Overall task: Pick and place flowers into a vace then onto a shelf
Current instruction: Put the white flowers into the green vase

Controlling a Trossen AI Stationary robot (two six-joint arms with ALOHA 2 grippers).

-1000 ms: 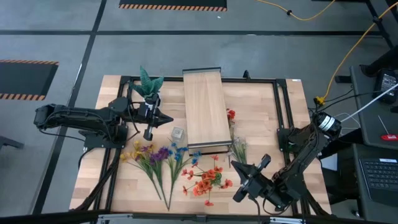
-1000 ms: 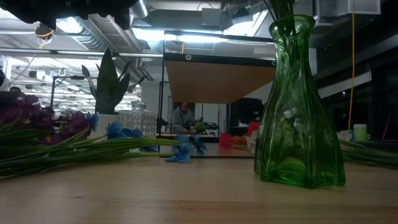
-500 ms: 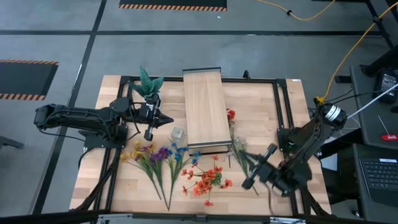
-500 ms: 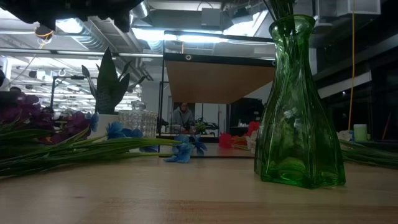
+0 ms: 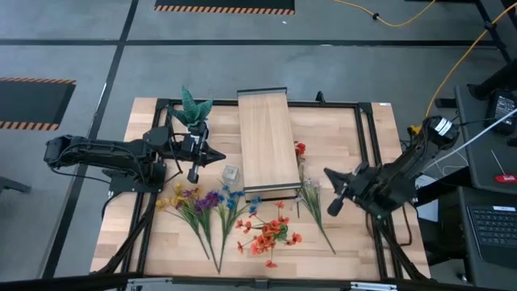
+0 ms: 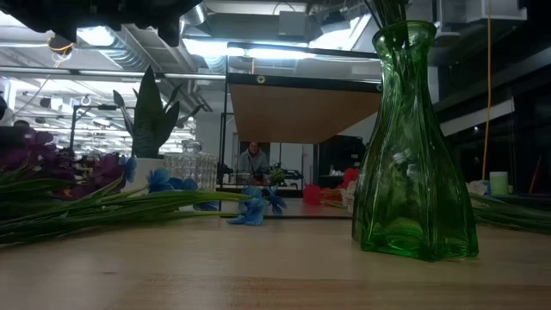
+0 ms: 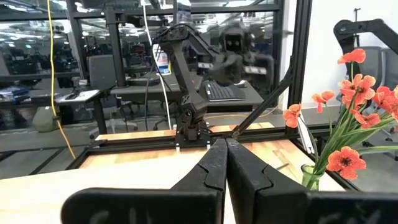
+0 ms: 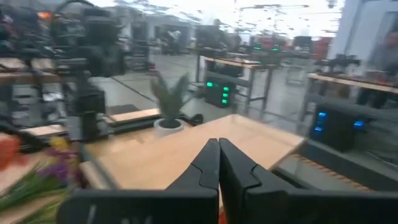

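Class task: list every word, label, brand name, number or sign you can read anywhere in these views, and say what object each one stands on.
None can be read.
The green vase, the shelf and both closed grippers, left and right, carry no visible lettering.
The bottle on a background desk has a label too small to read.

You had the shelf (image 5: pixel 267 143) running down the middle of the table (image 5: pixel 339 137). On its left stood the potted plant (image 5: pixel 192 109), with the left gripper (image 5: pixel 216 154) between plant and shelf. The flowers (image 5: pixel 212 206) lay spread in front of the shelf's near end, toward the left. More stems (image 5: pixel 312 198) lay just right of that end, and the right gripper (image 5: pixel 331 192) hung beside them.
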